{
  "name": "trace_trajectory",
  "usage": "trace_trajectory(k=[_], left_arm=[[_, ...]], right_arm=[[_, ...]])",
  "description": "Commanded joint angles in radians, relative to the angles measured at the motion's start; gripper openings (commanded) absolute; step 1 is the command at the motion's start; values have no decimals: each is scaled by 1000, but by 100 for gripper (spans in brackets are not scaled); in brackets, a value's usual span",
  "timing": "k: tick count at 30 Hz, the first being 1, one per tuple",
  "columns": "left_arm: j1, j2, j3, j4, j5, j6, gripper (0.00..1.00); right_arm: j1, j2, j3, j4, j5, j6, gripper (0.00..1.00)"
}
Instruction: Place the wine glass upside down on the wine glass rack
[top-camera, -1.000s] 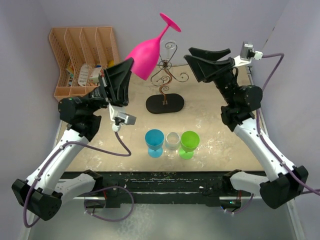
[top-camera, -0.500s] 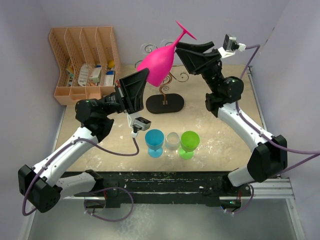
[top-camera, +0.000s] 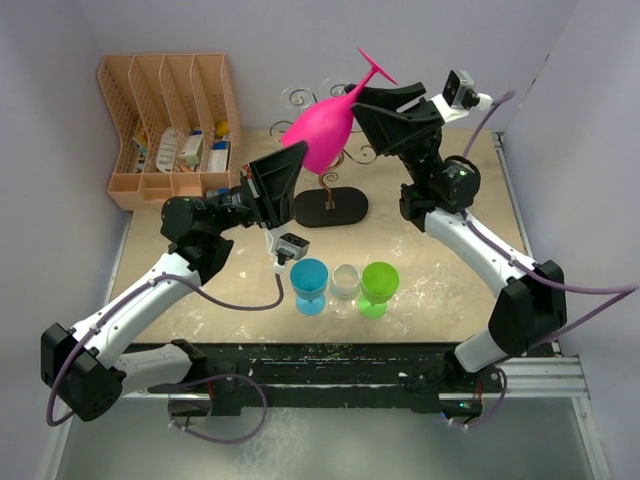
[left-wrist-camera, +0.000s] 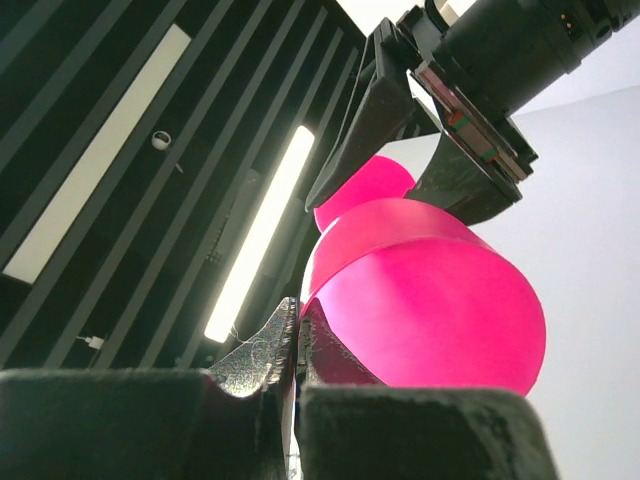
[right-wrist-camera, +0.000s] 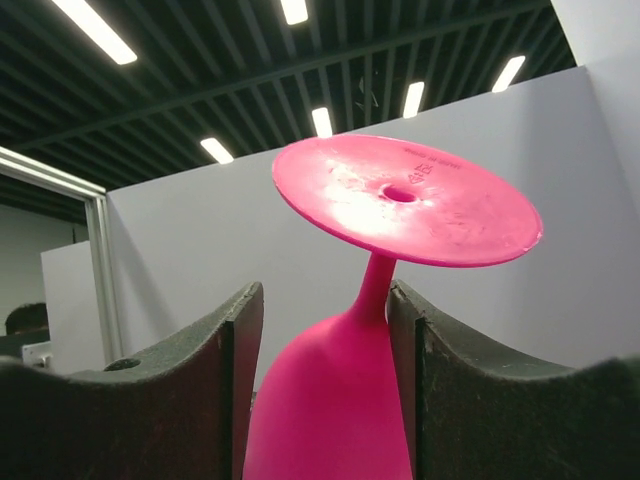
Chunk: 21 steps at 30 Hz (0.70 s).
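The pink wine glass (top-camera: 322, 128) hangs tilted in the air, foot up and to the right, above the wine glass rack (top-camera: 330, 207) with its dark wire scrolls and black oval base. My left gripper (top-camera: 290, 168) is shut on the rim of the glass bowl; in the left wrist view its fingertips (left-wrist-camera: 298, 318) pinch the pink wall (left-wrist-camera: 430, 300). My right gripper (top-camera: 368, 100) is open, its jaws on either side of the glass where stem meets bowl. In the right wrist view (right-wrist-camera: 325, 300) the glass (right-wrist-camera: 340, 400) stands between the fingers, touching the right one, foot above.
A peach slotted organizer (top-camera: 165, 120) with small items stands at the back left. A blue glass (top-camera: 309, 283), a clear glass (top-camera: 345, 285) and a green glass (top-camera: 380, 285) stand upright in a row at the table's front middle. Walls close in the back and sides.
My left arm has carried the pink glass to the right, over the rack. My right arm has swung left, and its open jaws now straddle the stem.
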<state>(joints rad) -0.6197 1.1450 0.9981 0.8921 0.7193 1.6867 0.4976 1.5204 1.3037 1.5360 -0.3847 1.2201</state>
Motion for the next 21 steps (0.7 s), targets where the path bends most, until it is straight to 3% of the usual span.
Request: trace_trajectory(k=[1, 4, 7, 10, 11, 13, 21], left_arm=[[-8, 2, 2, 12, 9, 61, 0], [-10, 5, 1, 0, 13, 97, 0], [-11, 5, -3, -1, 10, 99, 0], [-11, 8, -4, 7, 0, 99, 0], [-12, 9, -4, 8, -1, 99, 0], [-11, 8, -6, 8, -5, 98, 0], [-12, 13, -8, 2, -4, 100, 0]], right_arm=[[22, 14, 47, 60, 18, -6, 54], [24, 26, 50, 74, 23, 0, 51], [32, 34, 56, 81, 19, 2, 36], [38, 35, 54, 85, 14, -3, 30], [38, 33, 52, 85, 14, -6, 24], [39, 31, 45, 85, 16, -8, 2], [54, 27, 44, 75, 3, -32, 0]])
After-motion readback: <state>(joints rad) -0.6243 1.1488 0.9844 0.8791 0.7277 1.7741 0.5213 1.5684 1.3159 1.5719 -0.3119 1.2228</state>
